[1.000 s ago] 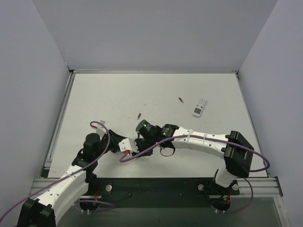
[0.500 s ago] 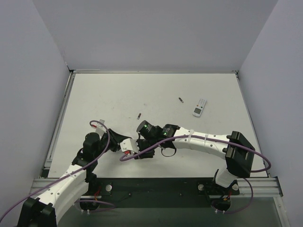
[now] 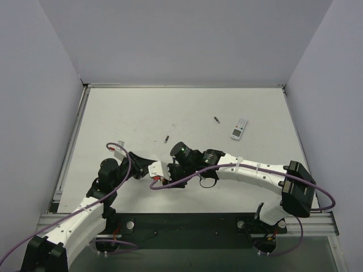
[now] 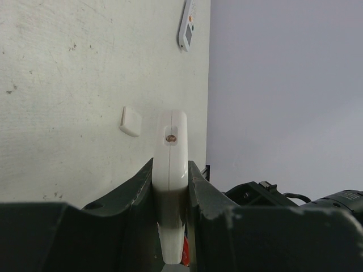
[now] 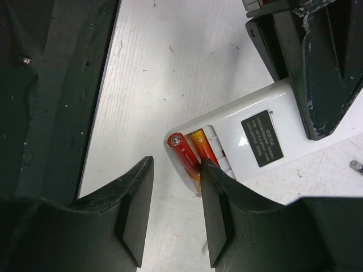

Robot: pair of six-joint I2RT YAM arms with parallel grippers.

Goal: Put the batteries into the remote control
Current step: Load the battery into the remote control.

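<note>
The table (image 4: 68, 85) is brightly, evenly lit, dimming only just ahead of the fingers (image 4: 133, 195). The fingers themselves are rendered dark and slightly blurred.

White arms (image 3: 255, 172) w/ blk joints (image 3: 298, 194), purple cables (image 3: 130, 165).

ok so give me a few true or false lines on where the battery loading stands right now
The left gripper clamps the remote control by its sides. True.
The remote control holds nothing yet. False: two red batteries lie in its open back.
The right gripper is shut tight. False: its fingers stand apart over the batteries.
A second, white-faced remote lies on the table, away from both arms. True.
</note>
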